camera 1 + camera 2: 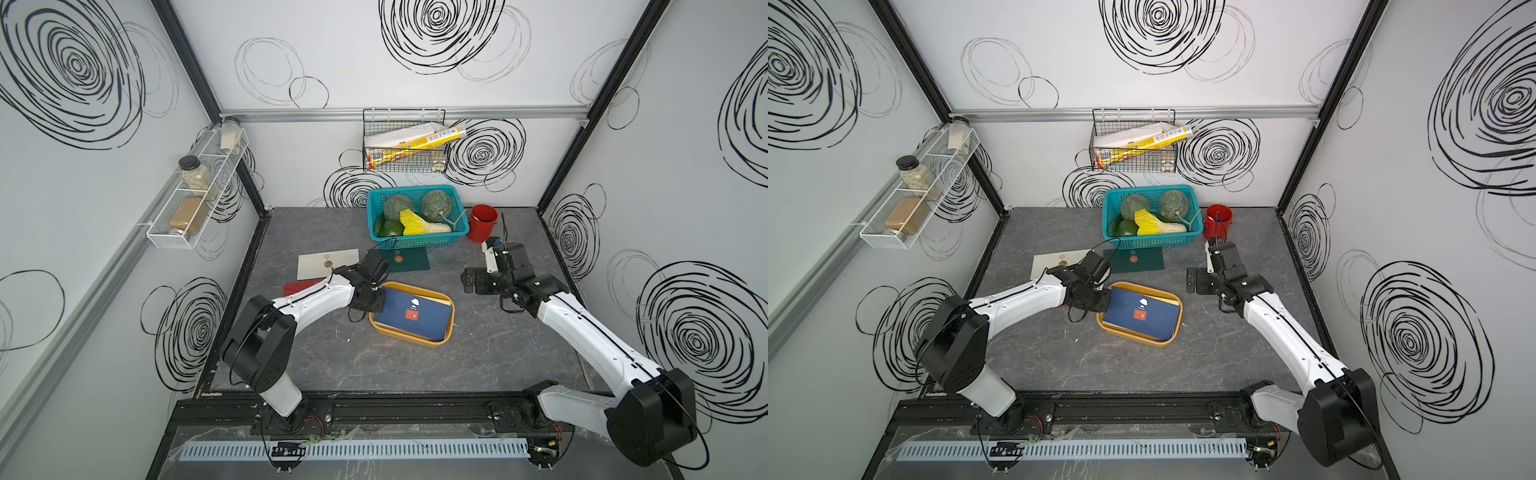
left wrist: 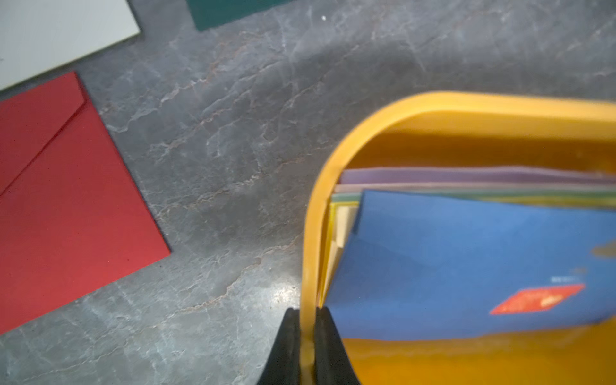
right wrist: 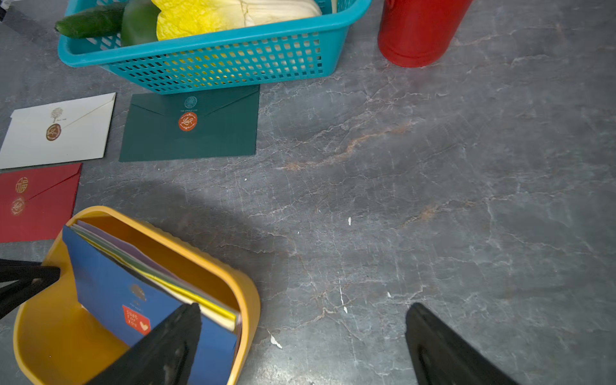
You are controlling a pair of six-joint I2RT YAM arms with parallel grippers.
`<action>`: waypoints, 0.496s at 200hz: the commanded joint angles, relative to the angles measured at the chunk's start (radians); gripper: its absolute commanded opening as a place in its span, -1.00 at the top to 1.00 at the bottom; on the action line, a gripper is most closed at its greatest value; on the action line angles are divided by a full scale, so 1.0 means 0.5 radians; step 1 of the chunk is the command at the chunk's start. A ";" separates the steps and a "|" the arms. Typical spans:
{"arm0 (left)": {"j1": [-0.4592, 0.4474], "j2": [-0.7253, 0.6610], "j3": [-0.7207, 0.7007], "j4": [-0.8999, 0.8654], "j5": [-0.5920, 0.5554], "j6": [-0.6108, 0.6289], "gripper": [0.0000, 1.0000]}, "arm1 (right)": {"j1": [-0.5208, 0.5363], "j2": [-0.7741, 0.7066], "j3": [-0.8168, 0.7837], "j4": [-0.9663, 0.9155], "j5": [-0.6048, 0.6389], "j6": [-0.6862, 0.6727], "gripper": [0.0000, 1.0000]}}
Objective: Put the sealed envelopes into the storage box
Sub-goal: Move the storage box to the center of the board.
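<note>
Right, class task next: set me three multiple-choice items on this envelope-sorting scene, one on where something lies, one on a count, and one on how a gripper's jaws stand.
1. Where is the dark green envelope?
A inside the storage box
B lifted by the left gripper
C flat on the table by the teal basket

2. How many envelopes lie on the table outside the storage box?
A one
B three
C five

3. How do the left gripper's jaws stand?
A shut on the storage box's rim
B wide open above the table
C shut on the dark green envelope

Answers:
1 C: the right wrist view shows it lying flat just in front of the basket.
2 B: the white envelope, the dark green envelope and the red envelope are out on the table.
3 A: the left wrist view shows both jaws pinching the yellow rim.
</note>
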 commanded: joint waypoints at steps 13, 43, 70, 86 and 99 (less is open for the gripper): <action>-0.028 -0.034 -0.074 0.204 0.127 -0.270 0.95 | -0.094 -0.075 0.037 -0.082 0.125 0.044 -0.99; -0.079 0.012 -0.019 0.363 0.174 -0.583 0.96 | -0.249 -0.104 0.093 -0.093 0.167 0.085 -0.99; -0.194 0.204 0.241 0.383 0.113 -0.833 0.96 | -0.266 -0.083 0.142 -0.087 0.249 0.158 -0.99; -0.262 0.338 0.404 0.384 0.061 -0.981 0.95 | -0.278 -0.055 0.179 -0.090 0.307 0.173 -1.00; -0.311 0.449 0.545 0.380 0.045 -1.077 0.94 | -0.287 -0.030 0.219 -0.095 0.337 0.173 -0.99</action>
